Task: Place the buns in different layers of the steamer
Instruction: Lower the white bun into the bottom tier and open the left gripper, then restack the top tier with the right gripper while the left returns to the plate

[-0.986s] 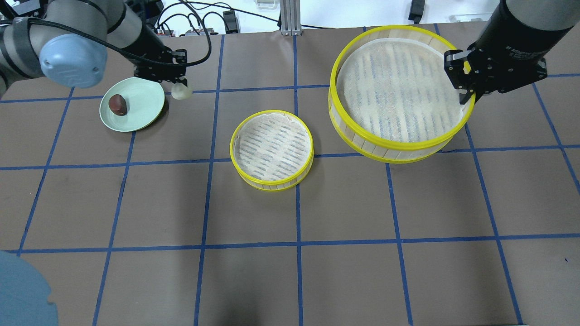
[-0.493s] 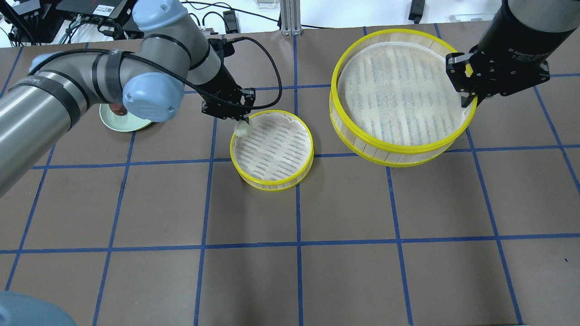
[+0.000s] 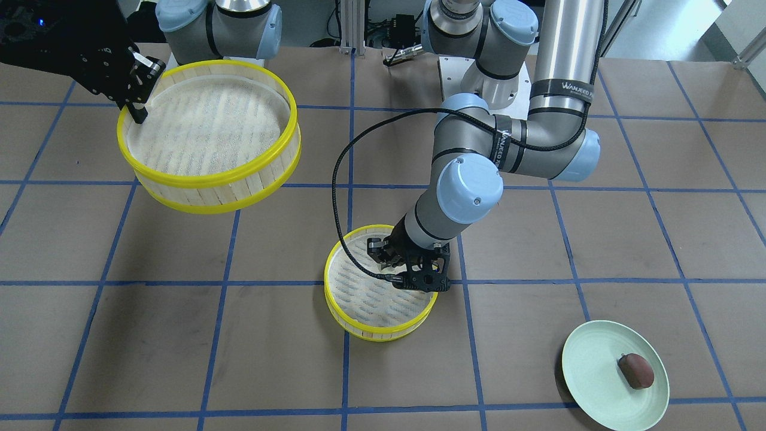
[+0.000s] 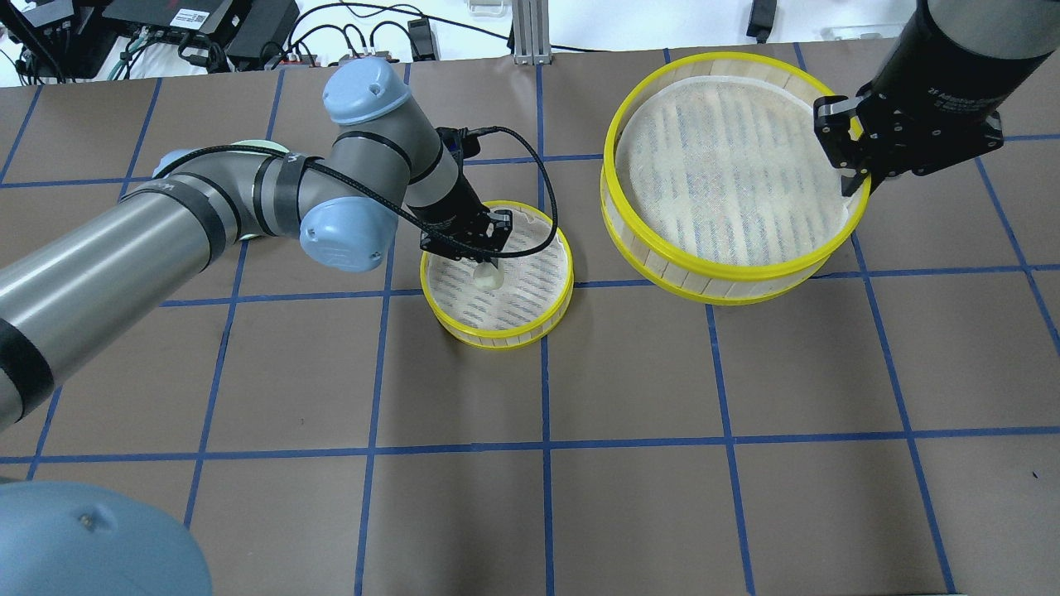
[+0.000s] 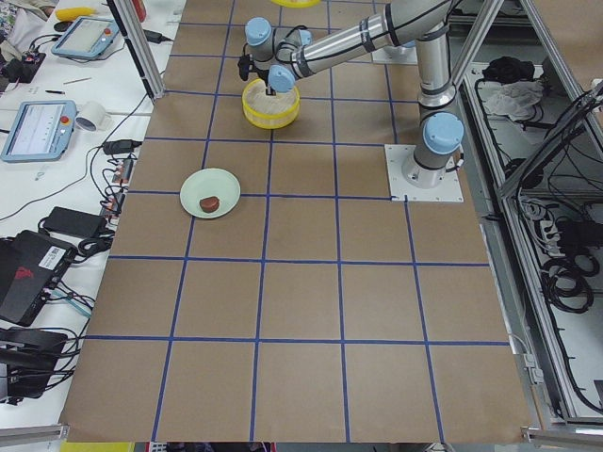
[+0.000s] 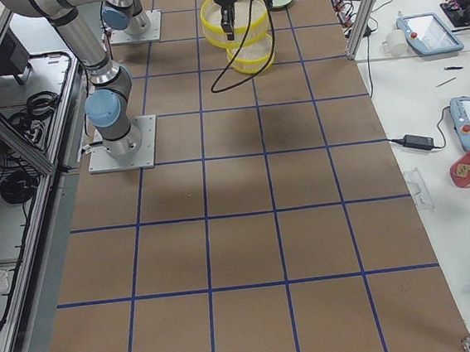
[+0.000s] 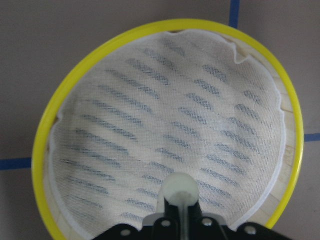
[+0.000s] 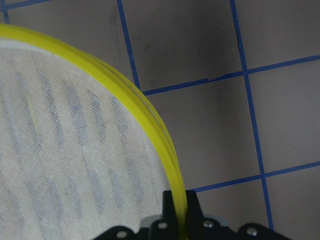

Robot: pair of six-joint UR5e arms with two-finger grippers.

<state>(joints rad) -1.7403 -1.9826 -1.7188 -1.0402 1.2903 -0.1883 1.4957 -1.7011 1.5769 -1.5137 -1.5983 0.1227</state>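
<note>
Bun, pale cream, is pinched between the left fingers, which are closed on it over the mesh floor of the steamer tray standing on the surface. The right fingers clamp the yellow rim of the second tray, held raised. Well apart from both pairs of fingers, the dark bun lies on a green plate.

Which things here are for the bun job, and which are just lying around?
For the job: pale bun, in the left gripper; brown bun; table tray; lifted tray, in the right gripper.
Lying about: green plate under the brown bun; tape roll; tablet.
</note>
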